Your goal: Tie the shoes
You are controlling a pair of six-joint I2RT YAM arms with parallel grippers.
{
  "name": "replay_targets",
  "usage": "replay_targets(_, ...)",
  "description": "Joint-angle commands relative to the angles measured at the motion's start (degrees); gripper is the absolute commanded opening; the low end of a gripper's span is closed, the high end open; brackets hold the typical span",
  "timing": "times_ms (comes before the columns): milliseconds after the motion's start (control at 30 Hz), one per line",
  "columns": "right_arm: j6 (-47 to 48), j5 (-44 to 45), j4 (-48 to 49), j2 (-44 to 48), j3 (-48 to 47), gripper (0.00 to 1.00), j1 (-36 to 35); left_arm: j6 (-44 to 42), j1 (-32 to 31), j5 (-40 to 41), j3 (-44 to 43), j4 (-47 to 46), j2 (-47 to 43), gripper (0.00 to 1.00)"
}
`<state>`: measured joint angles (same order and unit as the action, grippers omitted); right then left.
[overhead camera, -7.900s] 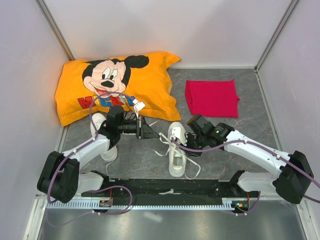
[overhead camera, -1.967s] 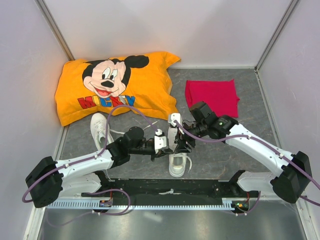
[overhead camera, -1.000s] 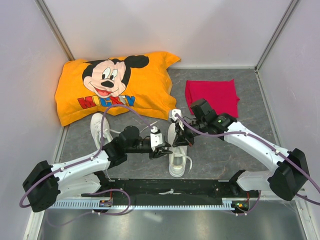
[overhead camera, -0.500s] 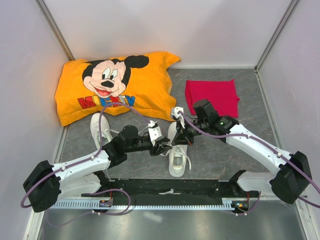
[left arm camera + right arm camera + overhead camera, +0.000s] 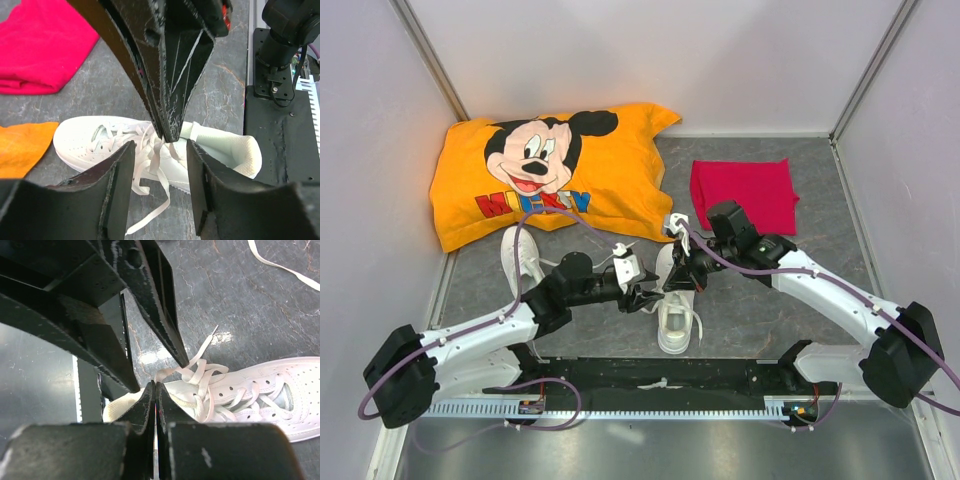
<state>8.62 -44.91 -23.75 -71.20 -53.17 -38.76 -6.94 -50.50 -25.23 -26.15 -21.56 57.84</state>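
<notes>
One white shoe [image 5: 675,322] lies in the middle of the floor, toe toward the back, its laces [image 5: 159,156] loose over the tongue. The other shoe [image 5: 517,250] lies at the left, partly hidden under my left arm. My right gripper [image 5: 678,275] hangs over the middle shoe [image 5: 260,395], shut on a strand of its lace [image 5: 176,372] just above the shoe's opening. My left gripper [image 5: 160,147] is open; its two fingers [image 5: 120,175] stand on either side of the right gripper's tip and the pinched lace, holding nothing.
An orange Mickey pillow [image 5: 550,170] lies at the back left and a folded red cloth [image 5: 742,195] at the back right. The black base rail [image 5: 660,375] runs along the near edge. Grey walls close in both sides. Another loose lace [image 5: 285,265] trails on the floor.
My left gripper's jaws have spread wider around the lace and edged slightly toward the shoe. The right gripper has shut on the lace, shifted a little toward the back.
</notes>
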Motion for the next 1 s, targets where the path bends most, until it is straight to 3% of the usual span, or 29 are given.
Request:
replay_targets(0,-2.55,0.78,3.18,1.5,0.43,0.0,0.27,-3.87,-0.91,0.7,0.14,-3.66,-0.89,0.54)
replay_targets(167,-5.37,0.87,5.02,1.33,0.52,0.0,0.62,-5.89,-1.53,2.12,-0.3,-3.84,0.25,0.48)
replay_targets(300,-7.91,0.87,5.99,1.33,0.78,0.0,1.06,-6.95,-2.06,2.82,-0.57,-3.93,0.78,0.37)
replay_targets(700,-13.63,0.17,8.19,1.41,1.75,0.0,2.02,-7.21,-3.02,5.9,-0.91,-2.44,2.01,0.31)
replay_targets(867,-14.6,-0.18,8.63,1.5,2.19,0.0,2.46,-6.51,-3.02,5.99,-0.83,-0.32,1.57,0.2)
replay_targets(967,-14.78,-0.53,8.63,1.76,2.37,0.0,2.64,-6.51,-3.02,6.42,-0.92,0.38,1.31,0.09)
